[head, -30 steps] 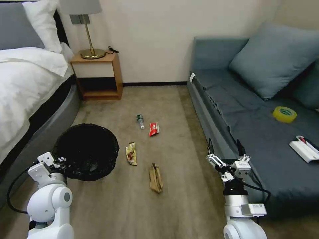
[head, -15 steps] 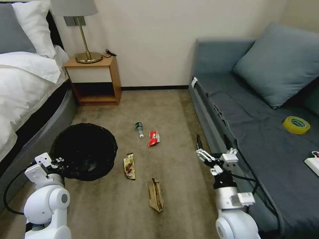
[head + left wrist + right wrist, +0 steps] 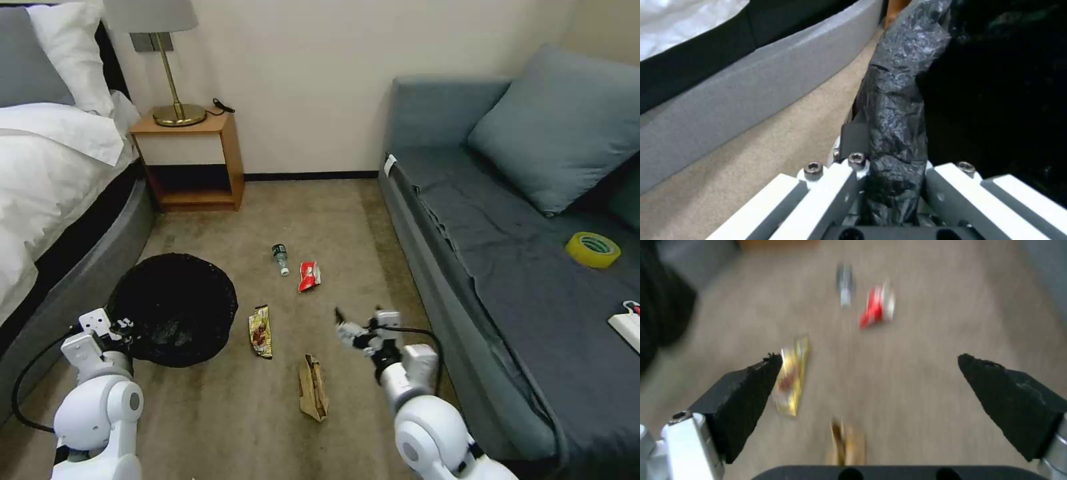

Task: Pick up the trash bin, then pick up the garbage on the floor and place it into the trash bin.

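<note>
Left gripper [image 3: 889,196] is pinching the trash bin [image 3: 175,308] rim, while the right gripper [image 3: 357,328], fingers spread wide, hangs nearest the brown paper packet [image 3: 312,388], lengthwise just ahead-left.

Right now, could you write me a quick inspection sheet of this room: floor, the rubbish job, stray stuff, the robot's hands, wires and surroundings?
Surface: beige carpet floor, no spills seen.
Job's things: trash bin with black liner; mini bottle, red wrapper, yellow wrapper and brown packet lie loose on the floor.
Clutter: yellow tape roll and white box on the sofa.
Grippers: left gripper clamped on the bin's bagged rim; right gripper open above the floor near the brown packet.
Cables: black cable looping from the left arm; cord on the nightstand.
Surroundings: bed, lamp, wall.
</note>
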### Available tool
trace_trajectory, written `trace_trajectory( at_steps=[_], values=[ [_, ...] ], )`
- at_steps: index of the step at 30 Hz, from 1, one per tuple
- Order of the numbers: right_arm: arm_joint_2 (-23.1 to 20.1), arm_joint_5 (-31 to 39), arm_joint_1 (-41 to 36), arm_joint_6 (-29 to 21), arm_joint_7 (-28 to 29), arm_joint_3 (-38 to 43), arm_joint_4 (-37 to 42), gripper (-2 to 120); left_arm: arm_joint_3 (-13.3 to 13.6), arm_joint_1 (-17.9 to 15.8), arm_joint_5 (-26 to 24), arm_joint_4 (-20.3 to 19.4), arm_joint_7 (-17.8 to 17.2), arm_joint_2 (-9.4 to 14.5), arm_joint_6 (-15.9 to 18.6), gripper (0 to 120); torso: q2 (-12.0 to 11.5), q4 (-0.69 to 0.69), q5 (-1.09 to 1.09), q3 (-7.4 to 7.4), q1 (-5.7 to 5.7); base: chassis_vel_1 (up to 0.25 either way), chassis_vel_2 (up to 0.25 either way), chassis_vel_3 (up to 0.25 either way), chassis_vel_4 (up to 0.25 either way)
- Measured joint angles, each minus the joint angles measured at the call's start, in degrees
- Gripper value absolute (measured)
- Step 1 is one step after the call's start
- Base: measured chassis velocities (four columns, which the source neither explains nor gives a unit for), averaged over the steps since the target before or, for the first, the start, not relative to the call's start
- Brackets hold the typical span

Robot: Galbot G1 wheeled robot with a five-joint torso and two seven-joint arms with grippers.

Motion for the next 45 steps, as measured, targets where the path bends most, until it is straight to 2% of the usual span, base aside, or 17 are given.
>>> trace_trajectory(
  at_steps=[3,9,12,15,18,28,33,35,42,45],
  values=[
    [-1.5,8.4,5.1,-5.5,1.9,-4.8,-3.5,100,0.0,0.1,0.5,0.0,0.0,-0.2,0.0,2,0.0,-0.02,0.00,0.00,0.00,0.000,0.000,0.000,0.000],
    [-0.2,16.7,12.1,-10.1,3.7,-13.0,-10.0,100,-0.1,-0.1,1.1,0.0,0.0,-0.4,-0.2,2,0.0,-0.01,0.00,0.00,0.00,0.000,0.000,0.000,0.000],
    [1.1,17.4,13.9,-10.2,3.8,-15.4,-13.1,100,-0.1,-0.1,1.3,0.0,0.0,-0.6,-0.3,2,0.0,-0.01,-0.01,0.00,0.00,0.000,0.000,0.000,0.000],
    [1.9,17.5,15.0,-10.2,3.8,-17.0,-15.4,100,-0.2,-0.2,1.5,0.1,0.0,-0.6,-0.4,2,0.0,-0.01,0.00,0.00,0.00,0.000,0.000,0.000,0.000],
    [4.6,15.6,17.7,-9.4,2.1,-20.6,-22.4,100,-0.2,-0.4,1.6,0.2,0.0,-0.8,-0.5,2,0.0,-0.02,-0.01,0.00,0.00,0.000,0.000,0.000,0.000],
    [9.9,11.5,20.4,-6.5,-0.6,-23.6,-33.2,100,-0.3,-0.2,2.2,0.4,0.0,-0.9,-0.9,2,0.0,-0.02,-0.01,0.00,0.00,0.000,0.000,0.000,0.000],
    [10.7,9.2,21.4,-4.9,-1.8,-24.7,-36.3,100,-0.3,0.2,2.2,0.2,0.0,-0.9,-1.0,2,0.0,-0.01,-0.01,0.00,0.00,0.000,0.000,0.000,0.000],
    [11.5,6.3,22.3,-3.3,-3.0,-25.7,-40.3,100,-0.3,0.7,2.4,-0.1,0.0,-1.0,-1.4,2,0.0,-0.02,0.00,0.00,0.00,0.000,0.000,0.000,0.000],
    [11.7,4.0,22.8,-2.2,-4.0,-26.1,-43.0,100,-0.4,1.3,2.6,-0.4,0.2,-1.1,-1.8,2,0.0,-0.02,0.00,0.00,0.00,0.000,0.000,0.000,0.000],
    [12.0,3.1,22.7,-1.8,-4.4,-26.1,-44.1,95,-0.5,1.6,2.7,-0.5,0.2,-1.1,-1.9,2,0.0,-0.01,0.00,0.00,0.00,0.000,0.000,0.000,0.000]
  ],
)
